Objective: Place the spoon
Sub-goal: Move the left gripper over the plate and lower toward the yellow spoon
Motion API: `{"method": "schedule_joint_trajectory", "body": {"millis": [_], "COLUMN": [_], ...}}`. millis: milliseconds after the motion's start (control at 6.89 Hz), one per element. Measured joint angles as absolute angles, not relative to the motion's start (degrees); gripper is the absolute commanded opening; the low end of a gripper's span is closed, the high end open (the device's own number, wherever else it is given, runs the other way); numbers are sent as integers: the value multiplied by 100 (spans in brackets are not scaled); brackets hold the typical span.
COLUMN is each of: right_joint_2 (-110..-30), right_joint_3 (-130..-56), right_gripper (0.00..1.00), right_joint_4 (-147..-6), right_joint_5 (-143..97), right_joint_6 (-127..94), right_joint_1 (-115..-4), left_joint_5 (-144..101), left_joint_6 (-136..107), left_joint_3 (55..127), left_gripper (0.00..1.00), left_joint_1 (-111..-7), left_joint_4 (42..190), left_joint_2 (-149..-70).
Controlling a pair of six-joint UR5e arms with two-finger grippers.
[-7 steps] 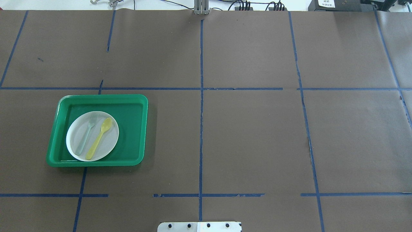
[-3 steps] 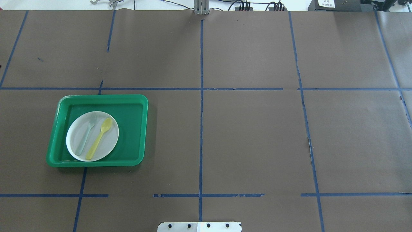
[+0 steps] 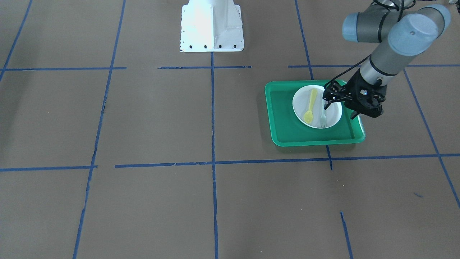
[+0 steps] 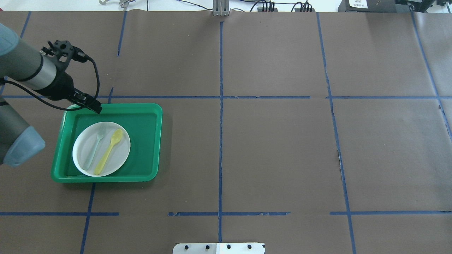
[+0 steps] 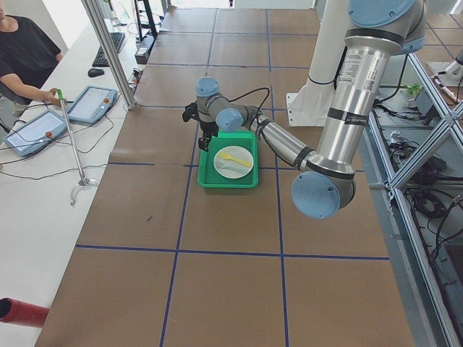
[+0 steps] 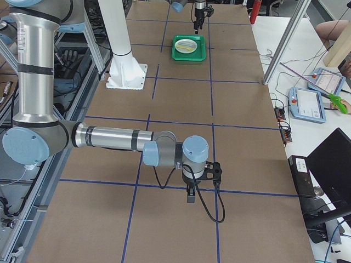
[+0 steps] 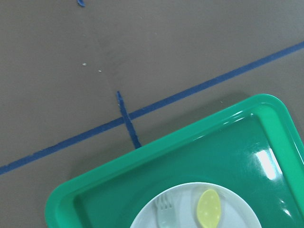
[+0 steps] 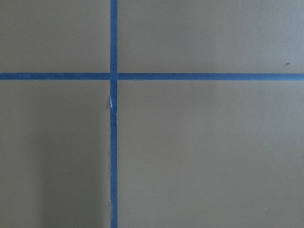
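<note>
The yellow spoon (image 4: 108, 151) lies on a white plate (image 4: 119, 158) inside a green tray (image 4: 146, 141), bowl toward the far side, beside a pale grey-green fork (image 4: 94, 147). It also shows in the front view (image 3: 310, 106) and the left wrist view (image 7: 209, 209). My left gripper (image 4: 96, 107) hangs above the tray's far-left corner, empty and clear of the spoon. In the front view (image 3: 326, 102) its jaws look apart. My right gripper (image 6: 190, 194) shows only in the right side view, high over bare table far from the tray. I cannot tell whether it is open or shut.
Brown paper with blue tape lines covers the table. The robot's white base plate (image 4: 219, 248) sits at the near edge. An operator (image 5: 25, 50) and tablets (image 5: 94, 103) are beyond the table's far side. The right wrist view shows only paper and a tape cross (image 8: 113, 76).
The left arm has come into the overhead view and now hangs over the tray's far-left corner. The spoon, fork, plate and tray have not moved.
</note>
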State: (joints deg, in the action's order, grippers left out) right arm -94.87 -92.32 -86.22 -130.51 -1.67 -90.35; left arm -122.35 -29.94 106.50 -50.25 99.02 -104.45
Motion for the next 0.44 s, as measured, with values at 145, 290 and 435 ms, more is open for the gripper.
{"method": "schedule_joint_trajectory", "body": {"millis": [145, 290, 435], "right_joint_2": [-9485, -9485, -9484], "right_joint_3": [-9231, -9230, -9229], "right_gripper": [100, 100, 100], "right_joint_4": [-8622, -8622, -8622], "right_joint_5": [-13050, -13046, -13046], "right_joint_6": [-167, -167, -167], "right_joint_1": [-9035, -9035, -9035], "left_joint_5": [-12016, -11931, -11893], "left_joint_6": [-3200, -3333, -3391], "left_joint_3": [10639, 10583, 10499], "left_gripper": [89, 88, 86], "left_joint_1": [-4776, -4596, -4446], "left_joint_4": [10031, 10128, 10178], "left_joint_2": [-10409, -10351, -10305]}}
